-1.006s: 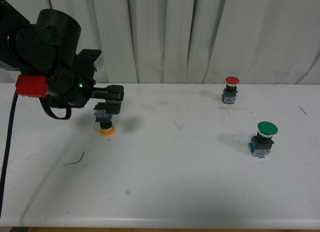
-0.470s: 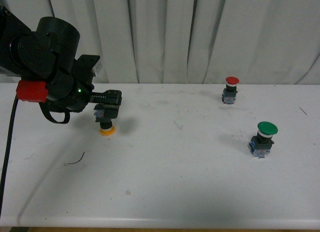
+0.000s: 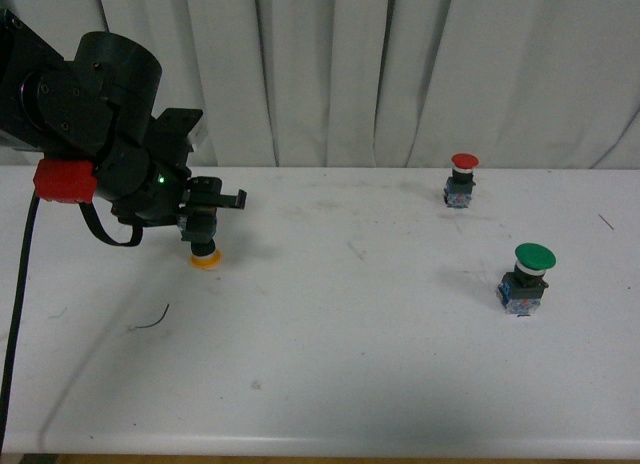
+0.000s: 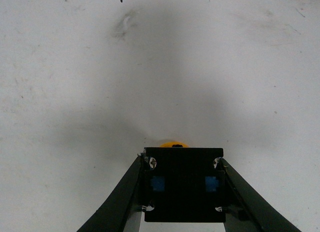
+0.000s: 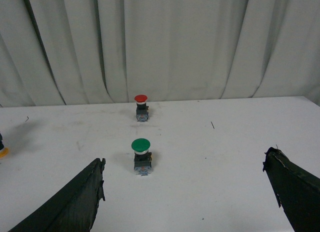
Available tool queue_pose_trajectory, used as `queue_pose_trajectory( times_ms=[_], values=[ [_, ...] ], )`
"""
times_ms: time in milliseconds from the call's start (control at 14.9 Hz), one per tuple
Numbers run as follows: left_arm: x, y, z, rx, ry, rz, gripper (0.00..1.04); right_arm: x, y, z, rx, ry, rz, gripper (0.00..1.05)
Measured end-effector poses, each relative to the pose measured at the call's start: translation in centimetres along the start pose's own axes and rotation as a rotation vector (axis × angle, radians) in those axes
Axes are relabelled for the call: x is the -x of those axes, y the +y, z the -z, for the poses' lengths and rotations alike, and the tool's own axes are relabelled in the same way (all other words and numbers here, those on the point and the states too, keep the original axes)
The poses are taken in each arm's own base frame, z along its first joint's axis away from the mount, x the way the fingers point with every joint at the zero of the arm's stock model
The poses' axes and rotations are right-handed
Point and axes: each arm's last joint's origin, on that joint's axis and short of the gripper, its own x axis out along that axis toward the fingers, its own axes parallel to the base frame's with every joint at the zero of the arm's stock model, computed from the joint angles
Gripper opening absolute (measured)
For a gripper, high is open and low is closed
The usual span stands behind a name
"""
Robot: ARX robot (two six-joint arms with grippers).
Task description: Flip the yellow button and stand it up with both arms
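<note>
The yellow button [image 3: 205,252] stands upside down at the left of the white table [image 3: 330,364], its yellow cap down on the surface and its black block up. My left gripper [image 3: 207,220] is shut on the block. In the left wrist view the black block with two blue squares [image 4: 183,184] sits between the two fingers [image 4: 122,197], and a sliver of yellow cap shows past it. My right gripper [image 5: 185,192] is open and empty, low over the table on the right, out of the front view. An edge of the yellow cap [image 5: 2,152] shows in its view.
A red-capped button [image 3: 462,179] stands upright at the back right, and a green-capped button [image 3: 527,277] stands nearer on the right; both show in the right wrist view, the red one [image 5: 141,107] and the green one [image 5: 141,156]. A small dark wire scrap [image 3: 150,319] lies front left. White curtain behind.
My left gripper has turned and drawn slightly left and back with the yellow button in it. The button's cap has shifted a little left on the table.
</note>
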Motion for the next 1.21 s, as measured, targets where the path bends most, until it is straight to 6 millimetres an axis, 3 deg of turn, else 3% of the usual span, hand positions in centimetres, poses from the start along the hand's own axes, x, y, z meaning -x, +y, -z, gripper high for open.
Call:
queue_pose_trajectory(
  times_ms=[134, 268, 403, 537, 671, 805, 939, 1208],
  values=[
    [0.4, -0.1, 0.1, 0.018, -0.001, 0.022, 0.36, 0.0, 0.0, 0.0, 0.000, 0.000, 0.000, 0.98],
    [2.1, -0.2, 0.0, 0.044, -0.024, 0.057, 0.36, 0.0, 0.0, 0.0, 0.000, 0.000, 0.000, 0.98],
    [5.5, -0.5, -1.3, 0.062, -0.114, 0.100, 0.36, 0.0, 0.0, 0.0, 0.000, 0.000, 0.000, 0.98],
    [10.3, -1.4, -2.0, 0.065, -0.227, 0.149, 0.36, 0.0, 0.0, 0.0, 0.000, 0.000, 0.000, 0.98],
    [14.3, -2.6, -1.1, 0.070, -0.301, 0.194, 0.36, 0.0, 0.0, 0.0, 0.000, 0.000, 0.000, 0.98],
    [17.4, -3.4, 1.1, 0.097, -0.344, 0.251, 0.36, 0.0, 0.0, 0.0, 0.000, 0.000, 0.000, 0.98],
    [19.9, -3.4, 3.1, 0.165, -0.386, 0.313, 0.36, 0.0, 0.0, 0.0, 0.000, 0.000, 0.000, 0.98],
    [23.2, -3.2, 4.4, 0.281, -0.491, 0.500, 0.36, 0.0, 0.0, 0.0, 0.000, 0.000, 0.000, 0.98]
  ],
)
